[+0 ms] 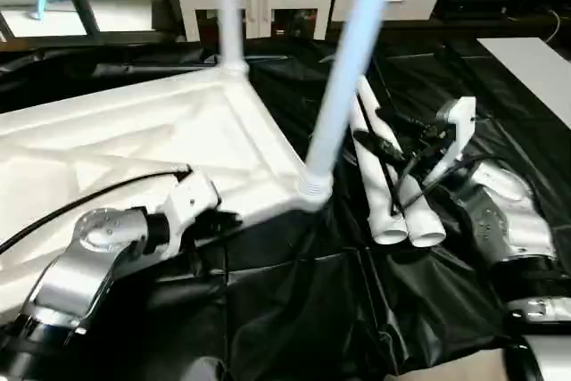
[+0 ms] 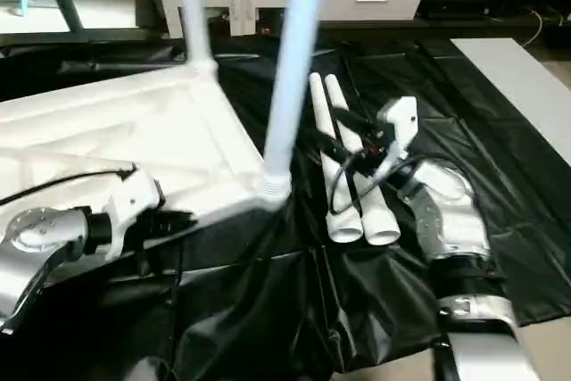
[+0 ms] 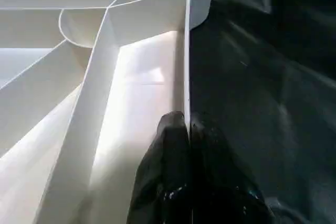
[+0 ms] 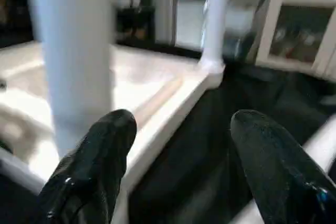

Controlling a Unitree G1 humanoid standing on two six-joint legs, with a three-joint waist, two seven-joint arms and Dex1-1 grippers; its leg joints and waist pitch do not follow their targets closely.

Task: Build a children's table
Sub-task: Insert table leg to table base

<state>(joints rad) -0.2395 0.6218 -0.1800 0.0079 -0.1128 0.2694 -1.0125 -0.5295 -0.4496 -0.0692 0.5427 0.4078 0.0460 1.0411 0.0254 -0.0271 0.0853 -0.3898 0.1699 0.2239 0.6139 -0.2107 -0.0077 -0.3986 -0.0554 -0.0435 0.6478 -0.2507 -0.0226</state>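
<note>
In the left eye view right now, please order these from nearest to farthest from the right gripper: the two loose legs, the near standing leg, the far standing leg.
From the right gripper:
1. Loose legs: lying on the black sheet, directly at the gripper.
2. Near standing leg: in the tabletop's near corner socket, to the gripper's left.
3. Far standing leg: in the far corner, further left and back.

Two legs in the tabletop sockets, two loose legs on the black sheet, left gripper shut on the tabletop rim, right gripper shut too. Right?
Not quite: the right gripper is open; the right wrist view shows its fingers wide apart, holding nothing. The rest holds: two legs stand in the tabletop sockets, two loose legs lie on the black sheet, and the left gripper is shut on the rim.
</note>
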